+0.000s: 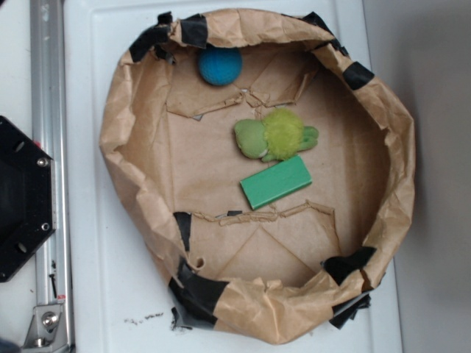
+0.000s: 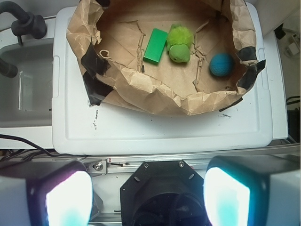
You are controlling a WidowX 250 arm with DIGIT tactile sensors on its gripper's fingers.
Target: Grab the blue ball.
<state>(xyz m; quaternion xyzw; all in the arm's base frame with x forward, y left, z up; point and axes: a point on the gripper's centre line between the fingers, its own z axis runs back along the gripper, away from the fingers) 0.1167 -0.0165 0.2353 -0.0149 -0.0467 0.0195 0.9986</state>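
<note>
The blue ball [image 1: 220, 65] lies inside the brown paper basin [image 1: 125, 147], against its far wall at the upper left. In the wrist view the ball [image 2: 221, 64] sits at the basin's right side. My gripper [image 2: 147, 197] is open and empty, its two fingers [image 2: 66, 200] wide apart at the bottom of the wrist view, high above the robot's black base [image 2: 162, 193] and well short of the basin. The gripper does not show in the exterior view.
A fuzzy yellow-green plush toy [image 1: 276, 135] and a flat green block [image 1: 276, 182] lie in the basin's middle. The basin's crumpled paper wall [image 2: 155, 92], patched with black tape, stands on a white lid [image 1: 96, 294]. A metal rail [image 1: 45, 110] runs along the left.
</note>
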